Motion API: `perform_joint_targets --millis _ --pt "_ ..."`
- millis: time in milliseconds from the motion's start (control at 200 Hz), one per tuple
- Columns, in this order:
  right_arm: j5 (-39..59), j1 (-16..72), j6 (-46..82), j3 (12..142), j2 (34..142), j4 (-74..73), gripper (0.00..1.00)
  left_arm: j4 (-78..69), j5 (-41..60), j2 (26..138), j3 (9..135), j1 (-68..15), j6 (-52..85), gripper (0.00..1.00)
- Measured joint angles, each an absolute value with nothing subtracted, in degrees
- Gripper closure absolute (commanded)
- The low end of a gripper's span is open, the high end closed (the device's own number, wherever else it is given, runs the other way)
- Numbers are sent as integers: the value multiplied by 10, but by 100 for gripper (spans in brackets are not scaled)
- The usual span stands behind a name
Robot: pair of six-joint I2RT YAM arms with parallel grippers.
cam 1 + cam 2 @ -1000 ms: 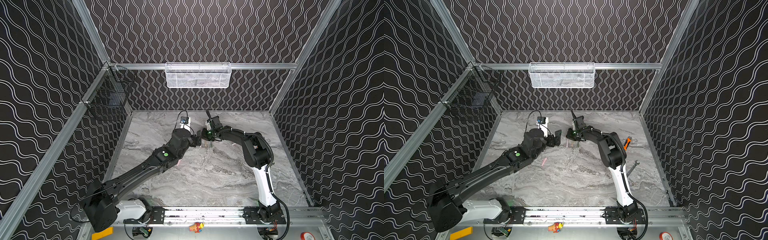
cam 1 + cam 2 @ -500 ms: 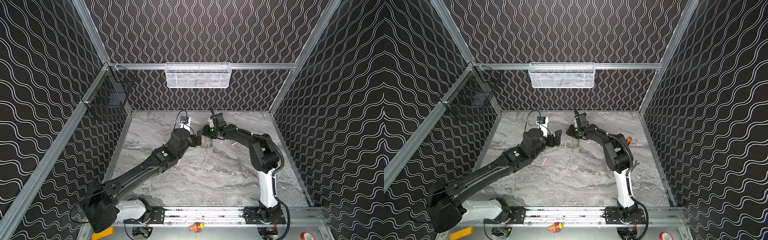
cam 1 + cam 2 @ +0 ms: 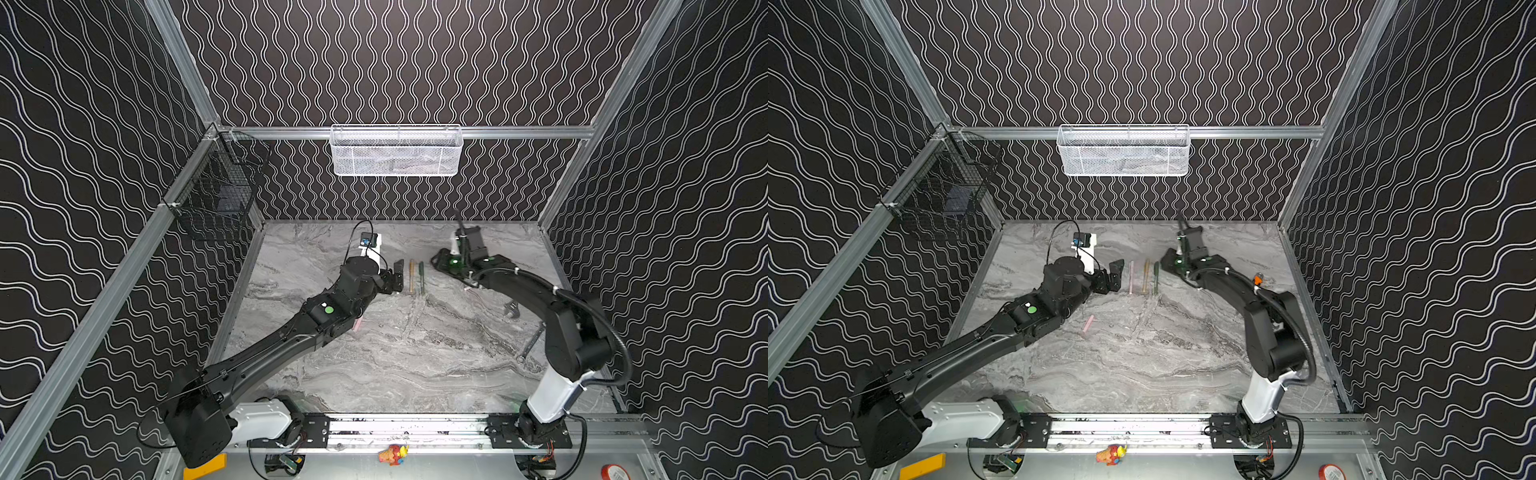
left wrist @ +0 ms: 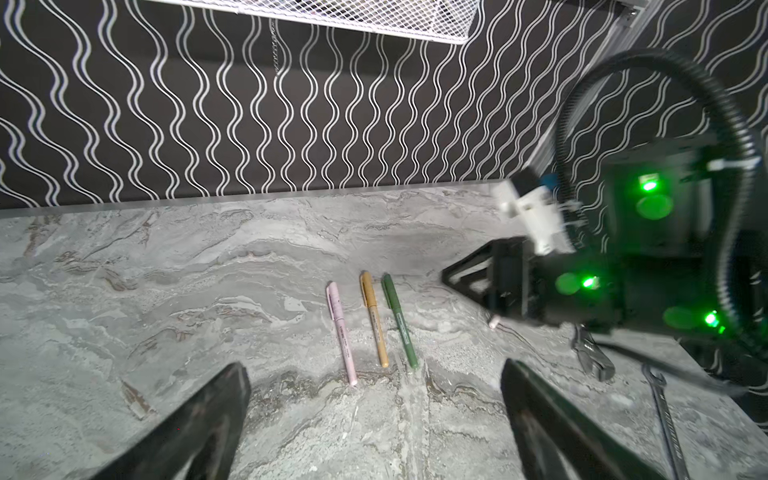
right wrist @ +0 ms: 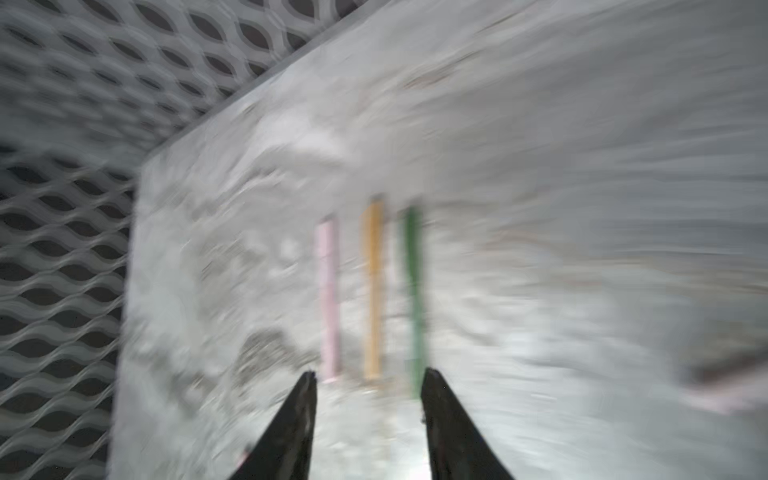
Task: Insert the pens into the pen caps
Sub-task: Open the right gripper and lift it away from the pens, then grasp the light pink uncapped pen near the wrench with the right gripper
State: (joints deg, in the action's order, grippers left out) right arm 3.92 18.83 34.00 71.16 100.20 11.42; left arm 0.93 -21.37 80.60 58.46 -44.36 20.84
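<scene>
Toward twelve o'clock on the desk point(image 3: 1142, 374) lay three capped pens point(image 4: 376, 324); at their seven, a loose pink piece point(image 3: 1088, 324), perhaps a cap; left hand point(image 4: 374, 369) and right hand point(image 5: 370, 374) gaped empty.

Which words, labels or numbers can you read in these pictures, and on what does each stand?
No text is readable.
Pink pen: dark barrel print, too small to read.
Gold pen: barrel print, too small.
Green pen: pale barrel print, too small.
Red roll: white label, too small.

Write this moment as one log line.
pink pen, gold pen, green pen: side by side | left gripper: open, empty | right gripper: open, empty
</scene>
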Motion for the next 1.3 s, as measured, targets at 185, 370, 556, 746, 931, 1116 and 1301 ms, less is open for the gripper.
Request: perform_joint_targets --millis 185,370,556,746,931,1116,1301 --pt "-9 101 334 701 999 167 59 3 -171 809 585 -444 214 6" --pt "-21 74 324 744 1063 220 57 1 -145 817 585 -444 221 6" --pt "-40 73 323 762 1101 243 57 1 -137 816 585 -444 221 6" --pt "-55 73 324 759 1114 260 61 1 -133 812 585 -445 221 6" --pt "-55 73 325 759 1133 260 62 1 -133 808 585 -445 221 6" --pt "-55 74 323 772 1151 253 63 1 -133 804 585 -445 220 6" --pt "-60 73 320 787 1163 253 69 1 -133 804 585 -445 220 6"
